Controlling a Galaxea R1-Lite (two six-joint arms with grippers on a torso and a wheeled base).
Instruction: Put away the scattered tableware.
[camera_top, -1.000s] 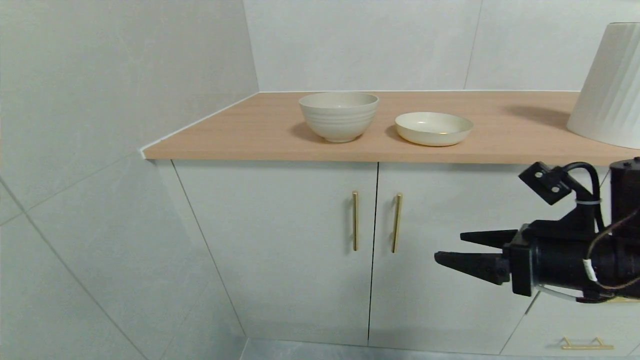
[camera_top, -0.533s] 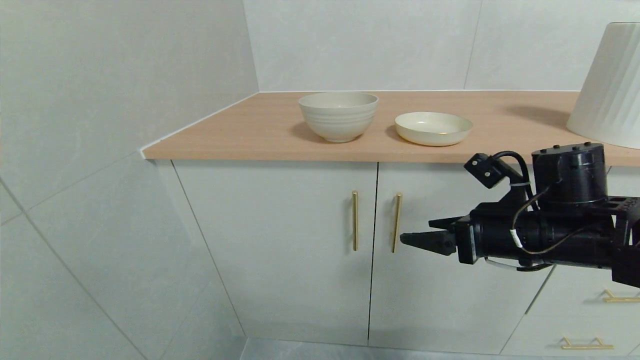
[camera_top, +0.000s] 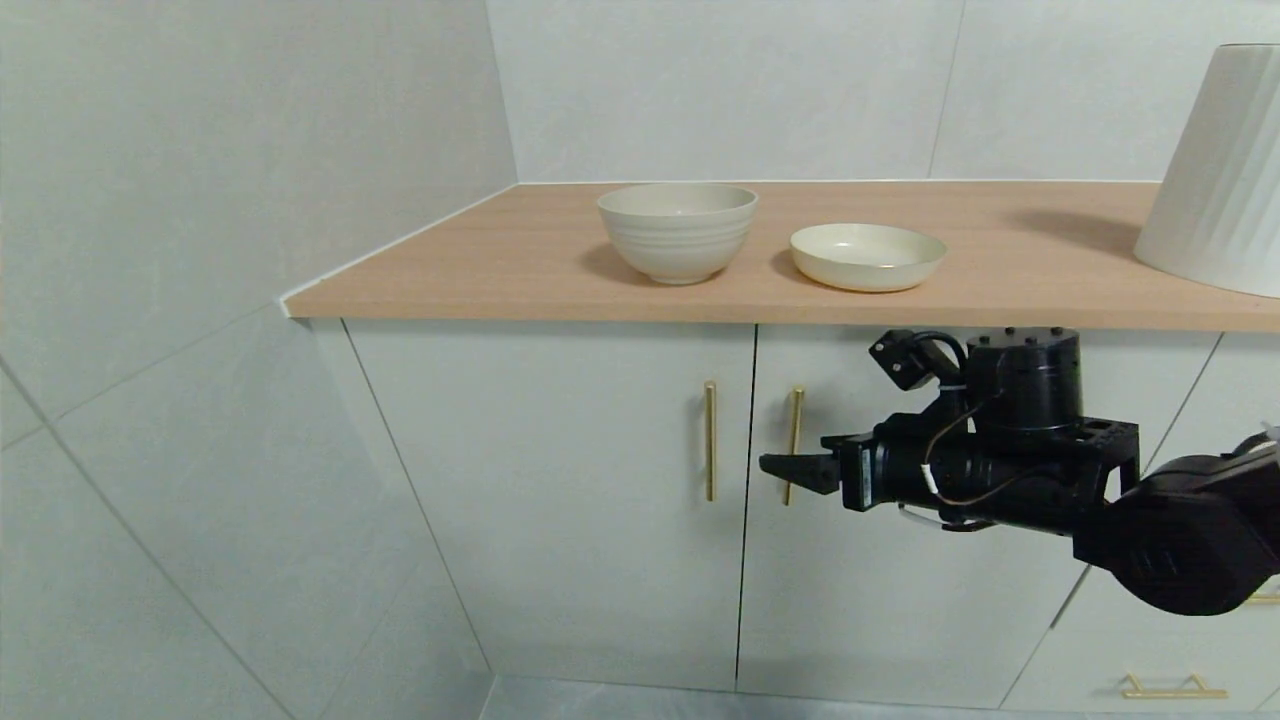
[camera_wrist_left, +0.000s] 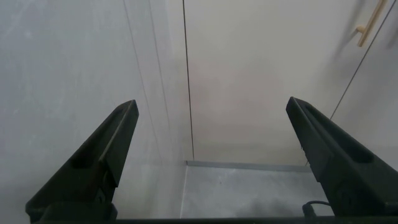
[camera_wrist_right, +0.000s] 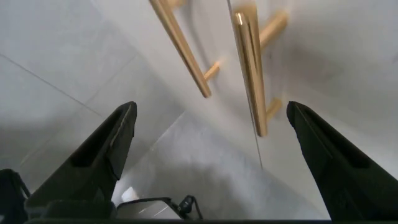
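Note:
A ribbed cream bowl (camera_top: 677, 232) and a shallow cream dish (camera_top: 867, 256) stand side by side on the wooden countertop (camera_top: 520, 270). Below them are two closed cabinet doors with upright gold handles. My right gripper (camera_top: 795, 456) is open and level, its tips right at the right door's handle (camera_top: 794, 445). In the right wrist view the gripper (camera_wrist_right: 210, 113) stays open, and that handle (camera_wrist_right: 252, 74) lies between its fingers, close ahead, with the left door's handle (camera_wrist_right: 183, 46) beside it. My left gripper (camera_wrist_left: 210, 107) hangs open and empty, low by the cabinet and the floor.
A large white ribbed lampshade (camera_top: 1220, 170) stands on the counter at the far right. A tiled wall closes the left side. Drawers with a gold handle (camera_top: 1172, 688) sit lower right. The left door's handle (camera_top: 710, 440) is just left of the door seam.
My right arm has swung left and slightly down, bringing its open gripper from the right side of the cabinet to the right door's handle. Bowl and dish have not moved.

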